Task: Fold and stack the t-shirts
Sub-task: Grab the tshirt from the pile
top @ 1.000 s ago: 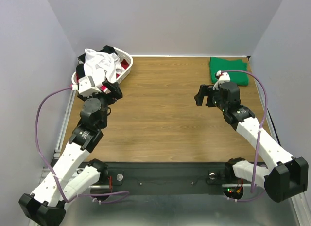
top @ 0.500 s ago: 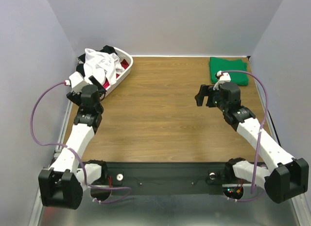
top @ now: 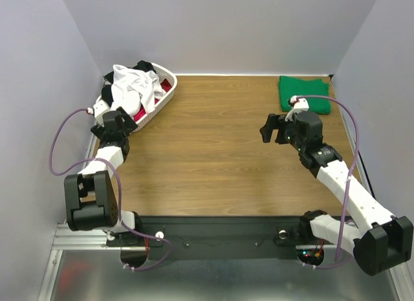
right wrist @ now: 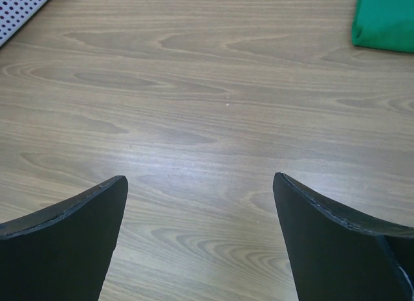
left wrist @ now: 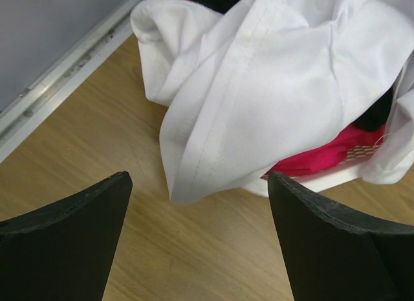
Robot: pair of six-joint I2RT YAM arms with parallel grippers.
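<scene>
Top external view has the white lattice basket (top: 163,101) as its one container, and it is heaped. A large white t-shirt (top: 132,84) lies crumpled on top, a black t-shirt (top: 146,66) shows at the basket's far end, and a red t-shirt (top: 167,87) fills the right side under the white one. From the left wrist camera, a fold of the white t-shirt spills over the basket's near rim and its hem reaches the wooden counter (top: 213,145) just outside the basket; red cloth and a patch of black show under it inside. A folded green t-shirt (top: 304,94) lies flat on the counter well to the right of the basket, about level with it. The left fingers (left wrist: 65,243) are spread wide and released, grasping nothing, and hover just off the basket's near end with the hanging white fold ahead of them. The right fingers (right wrist: 65,236) are likewise spread and empty, above the counter well to the right of the basket and nearer than the green t-shirt. Against the picture from a second ago, the left arm has folded back on itself, its elbow drawn up closer to the basket, and its fingers have pulled from over the basket's near rim to just outside it. The right arm, the heap in the basket and the green t-shirt sit as before.
</scene>
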